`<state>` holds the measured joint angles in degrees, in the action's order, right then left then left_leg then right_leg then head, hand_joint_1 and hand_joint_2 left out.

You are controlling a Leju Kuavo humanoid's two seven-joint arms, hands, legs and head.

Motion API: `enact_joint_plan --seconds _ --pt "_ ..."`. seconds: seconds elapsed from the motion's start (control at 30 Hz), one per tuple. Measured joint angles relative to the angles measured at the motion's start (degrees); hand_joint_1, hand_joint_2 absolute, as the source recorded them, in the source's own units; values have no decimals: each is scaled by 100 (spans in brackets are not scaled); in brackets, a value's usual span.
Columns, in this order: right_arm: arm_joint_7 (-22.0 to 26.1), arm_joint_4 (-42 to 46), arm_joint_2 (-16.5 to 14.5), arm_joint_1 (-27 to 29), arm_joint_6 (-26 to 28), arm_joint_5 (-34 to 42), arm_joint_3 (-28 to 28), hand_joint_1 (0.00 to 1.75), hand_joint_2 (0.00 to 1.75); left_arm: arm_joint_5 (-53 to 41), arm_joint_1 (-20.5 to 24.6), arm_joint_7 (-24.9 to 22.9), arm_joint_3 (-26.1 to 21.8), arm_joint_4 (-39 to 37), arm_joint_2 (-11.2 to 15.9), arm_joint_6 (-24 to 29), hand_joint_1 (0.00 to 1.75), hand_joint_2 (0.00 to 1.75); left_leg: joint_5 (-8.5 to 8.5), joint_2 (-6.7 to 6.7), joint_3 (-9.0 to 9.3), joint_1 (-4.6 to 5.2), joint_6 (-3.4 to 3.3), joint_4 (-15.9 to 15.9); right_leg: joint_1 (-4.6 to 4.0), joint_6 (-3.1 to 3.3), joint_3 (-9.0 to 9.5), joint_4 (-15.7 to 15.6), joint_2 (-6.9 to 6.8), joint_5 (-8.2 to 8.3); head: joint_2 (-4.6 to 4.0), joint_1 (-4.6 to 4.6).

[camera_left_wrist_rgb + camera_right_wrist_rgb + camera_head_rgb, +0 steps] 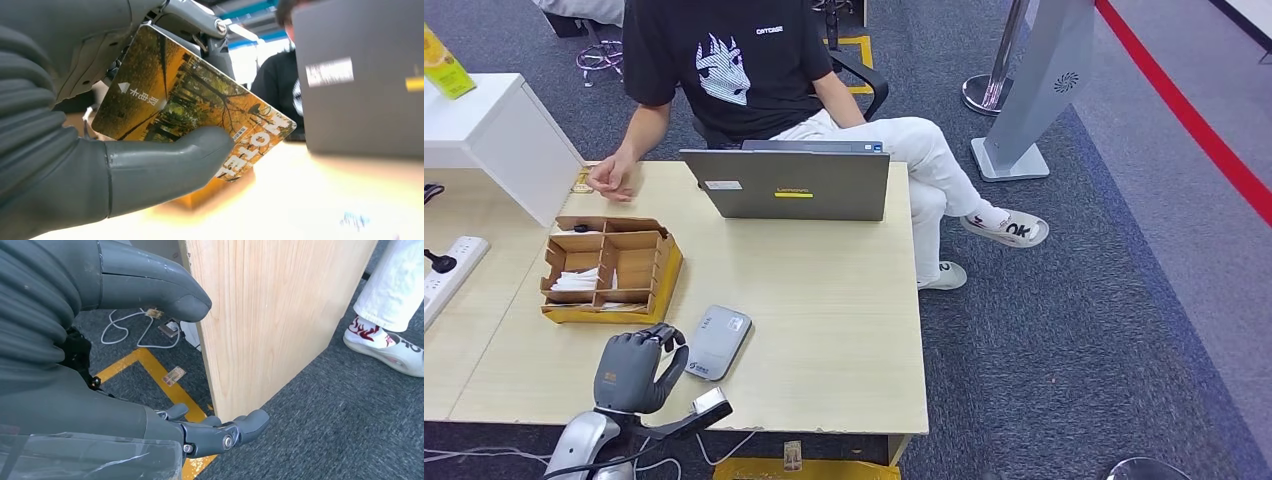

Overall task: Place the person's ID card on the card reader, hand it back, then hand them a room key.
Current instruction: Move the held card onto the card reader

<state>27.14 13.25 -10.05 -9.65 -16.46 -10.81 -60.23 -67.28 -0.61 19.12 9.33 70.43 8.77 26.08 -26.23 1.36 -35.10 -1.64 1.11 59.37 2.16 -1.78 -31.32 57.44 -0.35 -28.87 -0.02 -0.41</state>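
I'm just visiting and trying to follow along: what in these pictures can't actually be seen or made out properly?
- Hotel key card, left wrist view: the thumb of the left hand hides its lower edge.
- The person, head view: cut off above the shoulders by the top edge.
- Laptop screen: faces away.
- Box contents: too small to identify.
- Right hand, right wrist view: hangs beside the table, holding nothing.

left hand point(634, 368) grey, ribbed cover | arm silver | right hand point(150, 390) grey

Your room key point(195, 117), a yellow card with autumn trees and the word HOTEL, sat tilted in the left hand point(100, 165), your grey card reader point(718, 341) lay flat on the table, just beside that hand.
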Motion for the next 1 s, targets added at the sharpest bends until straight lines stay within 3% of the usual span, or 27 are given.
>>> enact_joint_plan --seconds 0.7,1.0 --pt "-45 0 2 -3 4 -5 68 0 175 -175 57 -168 0 -504 -22 -248 175 175 0 -2 2 0 0 0 0 0 3 0 -2 0 0 -1" --pt "-73 0 2 -7 20 9 157 0 175 -354 93 -137 -20 -308 -16 489 175 175 0 -3 1 0 0 0 0 0 1 0 -3 0 0 -1"
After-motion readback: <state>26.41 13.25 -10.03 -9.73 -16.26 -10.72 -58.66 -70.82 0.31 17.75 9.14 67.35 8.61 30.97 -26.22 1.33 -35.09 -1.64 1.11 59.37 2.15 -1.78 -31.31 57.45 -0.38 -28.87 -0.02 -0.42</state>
